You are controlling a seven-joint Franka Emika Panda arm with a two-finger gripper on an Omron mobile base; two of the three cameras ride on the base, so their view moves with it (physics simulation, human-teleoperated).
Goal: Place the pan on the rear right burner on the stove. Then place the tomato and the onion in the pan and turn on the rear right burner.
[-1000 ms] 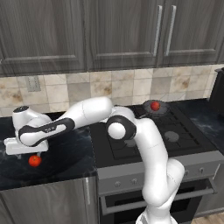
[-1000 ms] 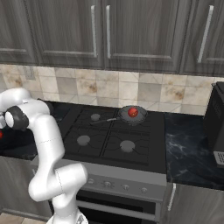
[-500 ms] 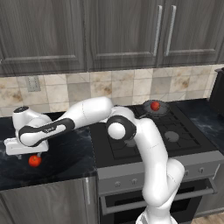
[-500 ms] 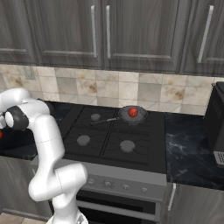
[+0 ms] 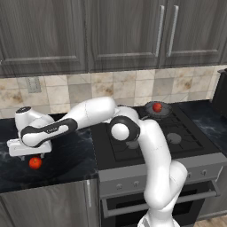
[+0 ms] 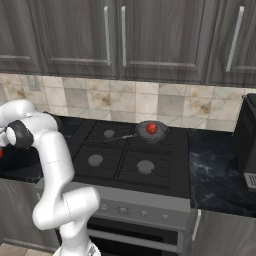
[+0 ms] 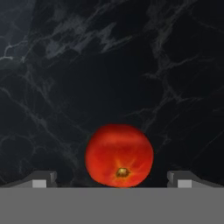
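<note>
Tomato (image 7: 119, 155) sits low and centred in your hand view, on the black marble counter (image 7: 109, 65), with one finger tip (image 7: 41, 179) at its left and the other at its right. You see the gripper (image 7: 111, 181) spread wide, holding nothing, with bare counter between each tip and the fruit. The fruit lies straight ahead along the gripper's line of sight, between the two tips, so your coming move is, by judgement, a straight advance and then a closing of the jaws. The fruit is nearly round and offers no long axis to align with.

In the left base view you find the same tomato (image 5: 35, 163) at lower left, on the counter (image 5: 66, 159) left of the stove (image 5: 150, 146), directly beneath the gripper (image 5: 30, 153). The arm reaches across the frame from lower right to that spot.

At upper right of this view, the pan (image 5: 155, 111) stands on the rear right burner, and a red ball rests in it: the onion (image 5: 157, 107). The right base view confirms this from the other side: pan (image 6: 151, 132) right of centre, handle pointing left, onion (image 6: 152, 128) inside.

The hand view alone shows you the clearance at each tip; the base views alone show how far apart tomato and pan lie. The burner knob remains, by judgement, untouched.
</note>
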